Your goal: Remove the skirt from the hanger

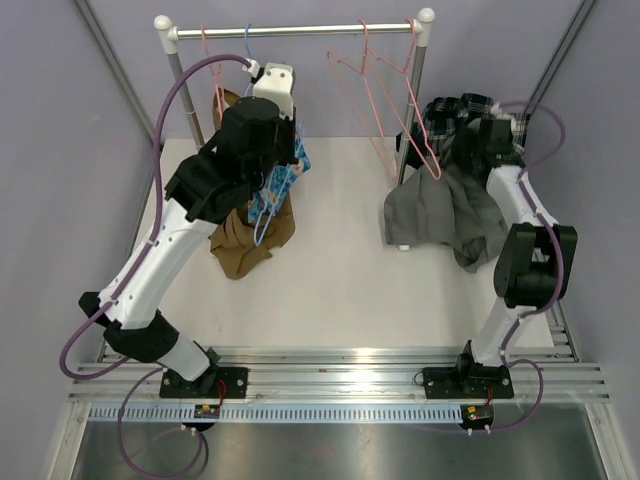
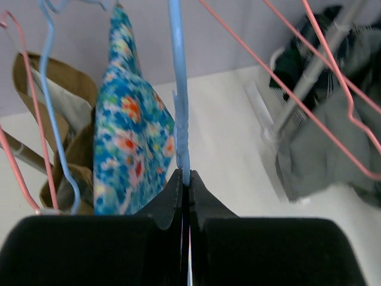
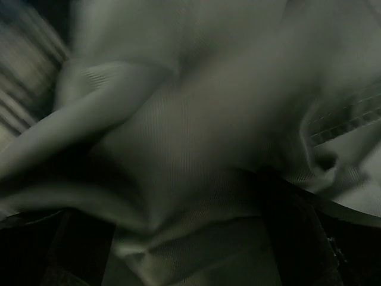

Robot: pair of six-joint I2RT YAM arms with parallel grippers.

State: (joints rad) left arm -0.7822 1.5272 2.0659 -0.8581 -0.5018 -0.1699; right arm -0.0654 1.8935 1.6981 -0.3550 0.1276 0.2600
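The floral skirt (image 2: 128,149) hangs from the blue hanger (image 2: 178,89) at the left end of the rail (image 1: 300,30), just beside a brown garment (image 1: 240,245). The left gripper (image 2: 186,179) is clamped on that hanger. It should hold the hanger steady while the skirt is drawn down. The right gripper (image 1: 485,150) sits buried in grey cloth (image 1: 430,210), and it is open. There are four garments and perhaps three pink hangers (image 1: 375,90).

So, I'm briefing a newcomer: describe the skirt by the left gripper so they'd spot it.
Start at the left end of the rack. Beside the hanger in the left gripper hangs the skirt, by a brown garment; it alone is blue with flowers.
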